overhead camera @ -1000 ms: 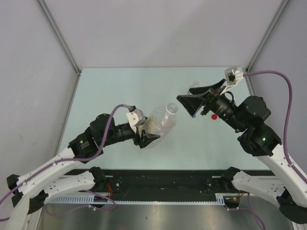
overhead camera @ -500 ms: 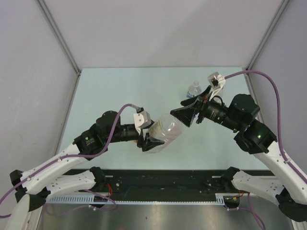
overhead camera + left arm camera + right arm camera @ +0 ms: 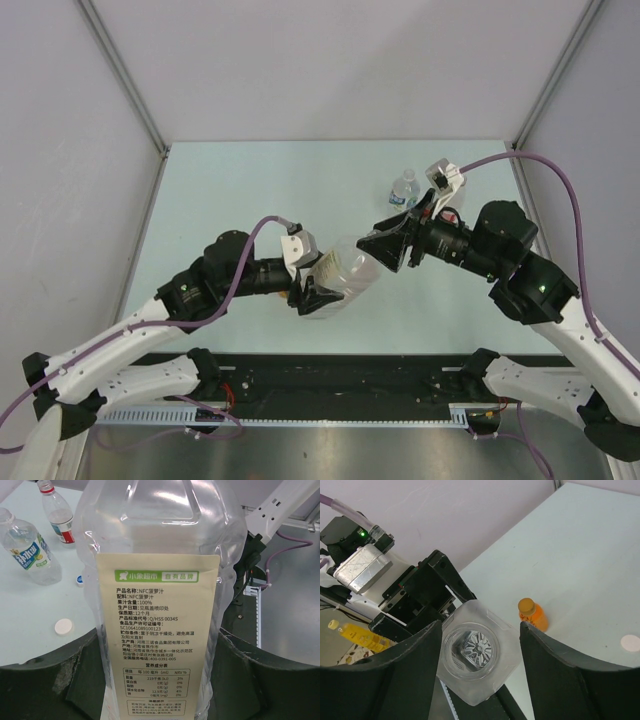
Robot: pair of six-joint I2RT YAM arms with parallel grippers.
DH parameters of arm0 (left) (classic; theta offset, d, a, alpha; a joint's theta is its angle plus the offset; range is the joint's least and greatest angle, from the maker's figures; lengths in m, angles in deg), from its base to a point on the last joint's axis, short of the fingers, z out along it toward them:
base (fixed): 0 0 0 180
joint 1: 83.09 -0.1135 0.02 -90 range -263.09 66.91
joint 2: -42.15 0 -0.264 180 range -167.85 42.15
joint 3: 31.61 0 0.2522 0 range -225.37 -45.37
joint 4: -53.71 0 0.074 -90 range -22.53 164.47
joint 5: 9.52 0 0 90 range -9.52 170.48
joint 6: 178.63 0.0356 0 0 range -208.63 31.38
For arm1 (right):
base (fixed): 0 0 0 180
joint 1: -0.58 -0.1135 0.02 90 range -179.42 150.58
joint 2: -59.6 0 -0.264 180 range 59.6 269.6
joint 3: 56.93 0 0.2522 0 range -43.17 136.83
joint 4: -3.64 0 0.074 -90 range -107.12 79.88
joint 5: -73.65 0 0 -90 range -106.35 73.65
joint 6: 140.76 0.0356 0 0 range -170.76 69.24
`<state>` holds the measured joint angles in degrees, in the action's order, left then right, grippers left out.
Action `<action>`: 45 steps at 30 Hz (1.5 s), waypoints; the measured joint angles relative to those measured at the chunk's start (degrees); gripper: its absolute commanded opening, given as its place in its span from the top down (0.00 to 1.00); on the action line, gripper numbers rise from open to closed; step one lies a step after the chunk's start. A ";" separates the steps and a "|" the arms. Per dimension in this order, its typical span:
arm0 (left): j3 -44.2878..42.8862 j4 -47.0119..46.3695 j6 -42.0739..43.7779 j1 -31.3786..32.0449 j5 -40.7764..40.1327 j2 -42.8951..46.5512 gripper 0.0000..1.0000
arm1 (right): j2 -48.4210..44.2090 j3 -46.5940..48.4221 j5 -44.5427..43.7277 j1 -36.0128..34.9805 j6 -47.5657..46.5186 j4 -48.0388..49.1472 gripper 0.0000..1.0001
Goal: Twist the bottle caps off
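Above the table (image 3: 250, 180), toward its near edge: left gripper (image 3: 315, 292) clamps large bottle (image 3: 160, 555); right gripper (image 3: 480, 625) straddles its neck, grip unclear; squeezing thin walls risks slippage.

The pale green desk (image 3: 250, 190) carries a blue-labelled bottle (image 3: 404, 188) upright at about 1 o'clock, a red-labelled bottle (image 3: 57, 515) near it, a blue cap (image 3: 79, 580), a white cap (image 3: 63, 626) and an orange bottle (image 3: 532, 614)

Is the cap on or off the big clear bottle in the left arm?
Off. The large clear plastic bottle shows an open mouth in the right wrist view; a white round plastic cap lies on the table.
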<state>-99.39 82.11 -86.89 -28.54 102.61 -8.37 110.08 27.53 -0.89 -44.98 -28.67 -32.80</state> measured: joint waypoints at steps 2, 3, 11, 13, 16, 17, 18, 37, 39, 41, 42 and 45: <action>0.00 0.00 0.00 0.00 -0.24 0.00 1.00 | -0.15 -0.13 -0.02 -0.09 -0.09 -0.13 0.46; 0.00 -0.02 0.00 0.00 -0.57 0.00 0.99 | -0.28 -0.22 -0.02 -0.09 -0.26 -0.20 0.50; 0.00 0.00 -0.09 0.02 -1.01 -0.13 0.89 | -0.85 -0.66 -0.24 -0.35 -0.24 -0.20 1.00; 0.00 0.02 -0.09 0.02 -1.01 -0.13 0.77 | -0.90 -0.76 -0.39 -0.35 -0.24 -0.17 1.00; 0.00 0.04 -0.07 0.02 -1.20 -0.13 0.50 | -0.96 -0.92 -0.42 -0.35 -0.24 -0.07 1.00; 0.00 0.07 -0.02 0.02 -1.38 -0.13 0.43 | -0.98 -0.96 -0.48 -0.35 -0.24 0.02 1.00; -0.02 0.07 0.00 0.02 -1.51 -0.15 0.29 | -0.98 -0.98 -0.57 -0.37 -0.28 0.11 1.00; -3.96 5.27 4.26 0.00 -16.81 8.26 0.00 | 1.53 -0.85 -11.89 -0.46 -1.36 0.61 1.00; -6.27 6.95 6.29 0.00 -20.11 11.06 0.00 | 4.55 0.61 -15.80 -0.46 -1.84 1.09 1.00; -7.98 7.39 7.93 0.00 -23.65 13.88 0.00 | 8.83 2.58 -20.11 -0.46 -2.73 2.16 1.00; -8.24 7.34 8.37 0.00 -24.83 15.06 0.00 | 10.93 3.39 -21.86 -0.46 -3.19 2.95 1.00; -7.98 6.27 8.87 0.00 -29.40 19.91 0.00 | 18.67 4.70 -28.00 -0.46 -5.31 6.62 1.00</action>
<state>-107.37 88.38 -78.01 -28.54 73.21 11.54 128.75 32.23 -28.89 -45.44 -33.98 -26.17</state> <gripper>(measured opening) 0.996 0.472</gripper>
